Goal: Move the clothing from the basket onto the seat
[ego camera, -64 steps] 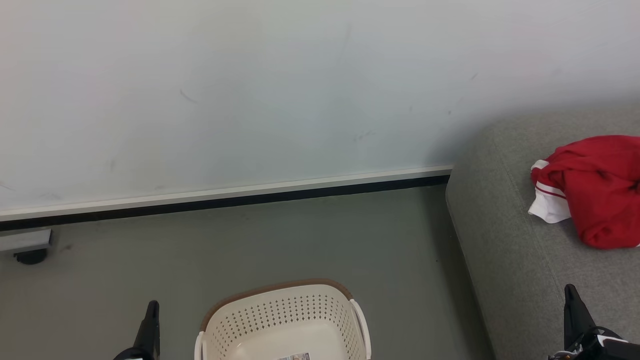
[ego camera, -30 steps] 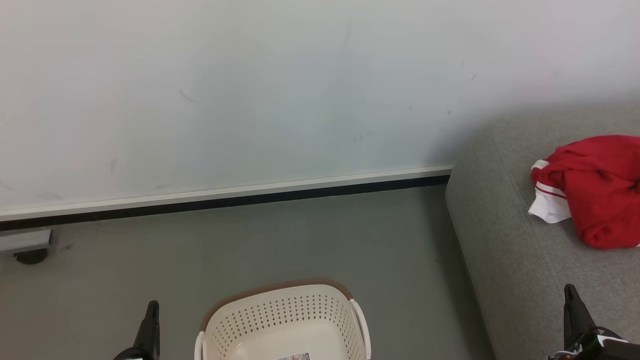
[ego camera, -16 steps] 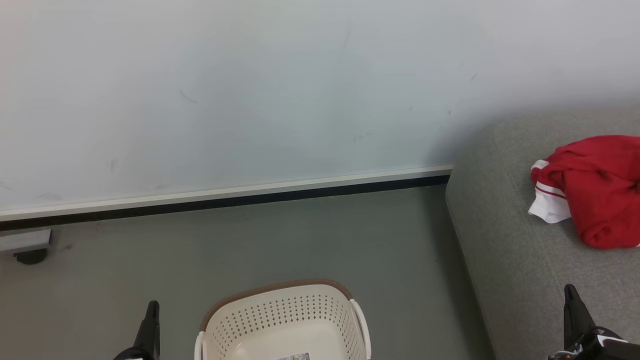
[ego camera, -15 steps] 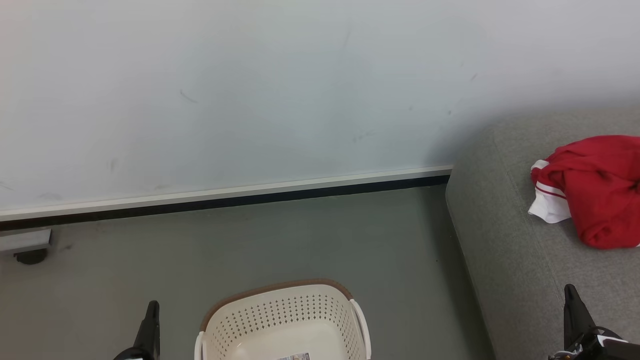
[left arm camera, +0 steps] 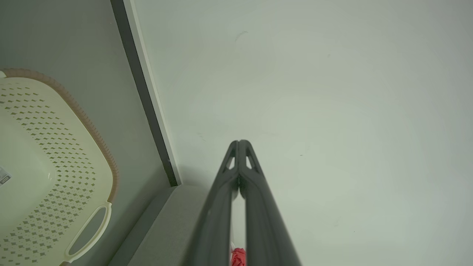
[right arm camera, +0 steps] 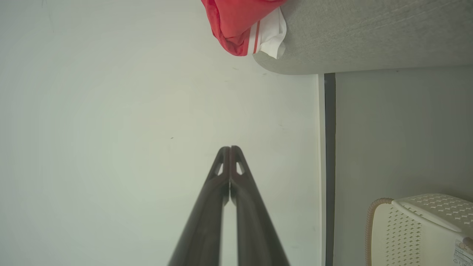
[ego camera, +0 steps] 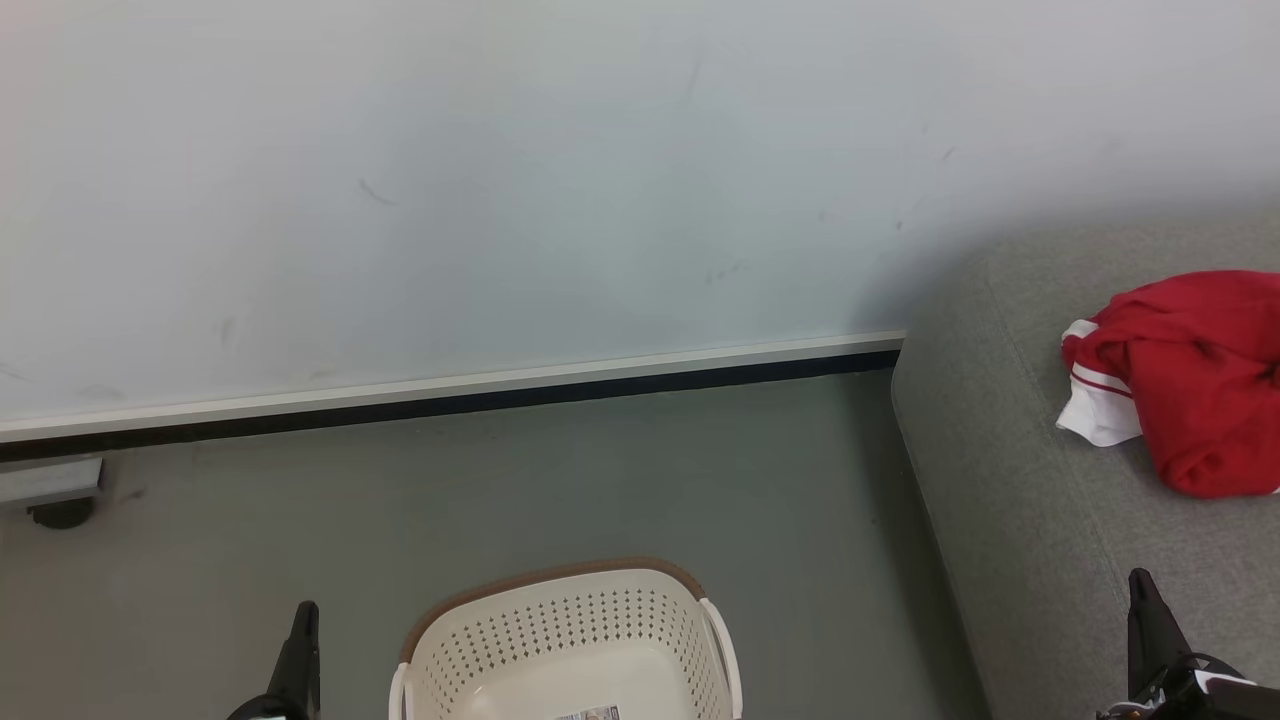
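Well – clothing (ego camera: 1200, 380) beyond right gripper (ego camera: 1141, 586).

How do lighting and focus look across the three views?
Head view: even soft light, sharp, a dim shadow on the wall above the seat. Left wrist view: left gripper blurs toward the bottom edge. Right wrist view: wall darkens toward the corners, no glare.

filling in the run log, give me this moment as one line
clothing: on seat; basket: visible part empty; left gripper: shut, empty; right gripper: shut, empty

The left gripper (ego camera: 306, 612) and right gripper (ego camera: 1140, 582) both point forward, fingers (left arm camera: 258, 207) pressed together, holding nothing.
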Motion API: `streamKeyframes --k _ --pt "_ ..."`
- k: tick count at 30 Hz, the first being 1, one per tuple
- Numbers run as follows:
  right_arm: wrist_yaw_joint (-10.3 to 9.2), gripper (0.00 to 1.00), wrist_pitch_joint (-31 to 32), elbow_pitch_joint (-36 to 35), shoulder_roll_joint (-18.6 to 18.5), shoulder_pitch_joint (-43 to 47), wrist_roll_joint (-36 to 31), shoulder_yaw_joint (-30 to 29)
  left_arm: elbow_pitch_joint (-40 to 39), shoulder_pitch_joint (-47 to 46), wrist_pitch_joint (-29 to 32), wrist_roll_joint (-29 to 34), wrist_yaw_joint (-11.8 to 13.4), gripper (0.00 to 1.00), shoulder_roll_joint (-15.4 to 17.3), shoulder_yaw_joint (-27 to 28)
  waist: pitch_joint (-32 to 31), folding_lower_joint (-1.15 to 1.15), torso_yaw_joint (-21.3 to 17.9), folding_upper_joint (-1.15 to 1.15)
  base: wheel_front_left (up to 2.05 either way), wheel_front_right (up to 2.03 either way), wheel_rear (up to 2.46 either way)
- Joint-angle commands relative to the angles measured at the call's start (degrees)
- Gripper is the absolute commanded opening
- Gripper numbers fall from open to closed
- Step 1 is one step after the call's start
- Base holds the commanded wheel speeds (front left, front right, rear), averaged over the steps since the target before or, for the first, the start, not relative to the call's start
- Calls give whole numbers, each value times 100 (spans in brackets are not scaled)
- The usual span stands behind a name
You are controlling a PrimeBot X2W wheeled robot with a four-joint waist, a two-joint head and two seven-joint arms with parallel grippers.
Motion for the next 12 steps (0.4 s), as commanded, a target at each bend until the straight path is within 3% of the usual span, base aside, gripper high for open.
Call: streamKeyframes --k 1,12 --pt "2 0 14 6 23 7 -26 -7 10 -25 -6 -24 -19 0 -3 4 0 0 0 0 0 0 0" --pt "2 0 15 6 23 6 -28 -8 10 -25 -8 -26 -20 0 -3 2 0 0 0 0 0 0 0"
